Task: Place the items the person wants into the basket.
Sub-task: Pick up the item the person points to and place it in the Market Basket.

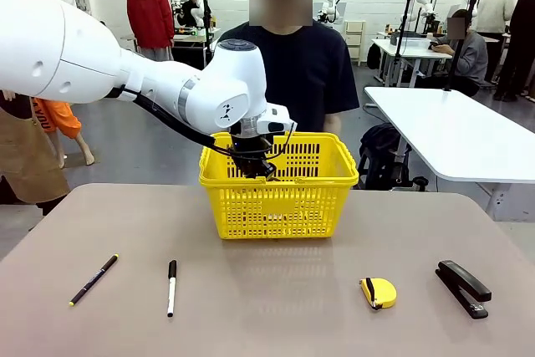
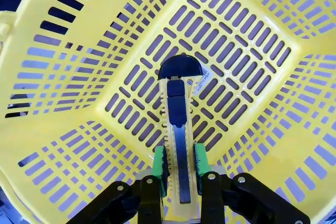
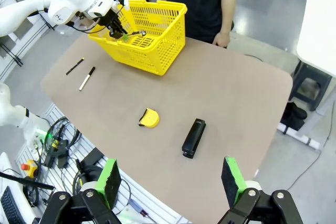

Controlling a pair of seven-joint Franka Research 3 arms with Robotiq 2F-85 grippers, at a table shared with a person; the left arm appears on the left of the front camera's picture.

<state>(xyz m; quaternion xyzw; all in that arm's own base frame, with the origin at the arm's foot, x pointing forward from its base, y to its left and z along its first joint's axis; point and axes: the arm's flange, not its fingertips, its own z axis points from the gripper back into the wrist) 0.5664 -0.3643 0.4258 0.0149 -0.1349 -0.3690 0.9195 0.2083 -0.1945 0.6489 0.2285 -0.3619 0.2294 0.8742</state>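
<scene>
Plainly, the left wrist view has the left gripper (image 2: 178, 165) pinching a yellow-and-black utility knife (image 2: 177, 124), black rounded end at 12 o'clock, inside the yellow basket (image 2: 252, 51). From the front, that grip is too small to tell. The right gripper (image 3: 170, 182) has its jaws spread.

The left gripper (image 2: 178, 163) clamps its green pads (image 2: 159, 162) on both sides of a yellow-and-black utility knife (image 2: 176, 108). The knife points down inside the yellow basket (image 2: 79, 93), with its dark rounded end toward the slotted floor.
</scene>
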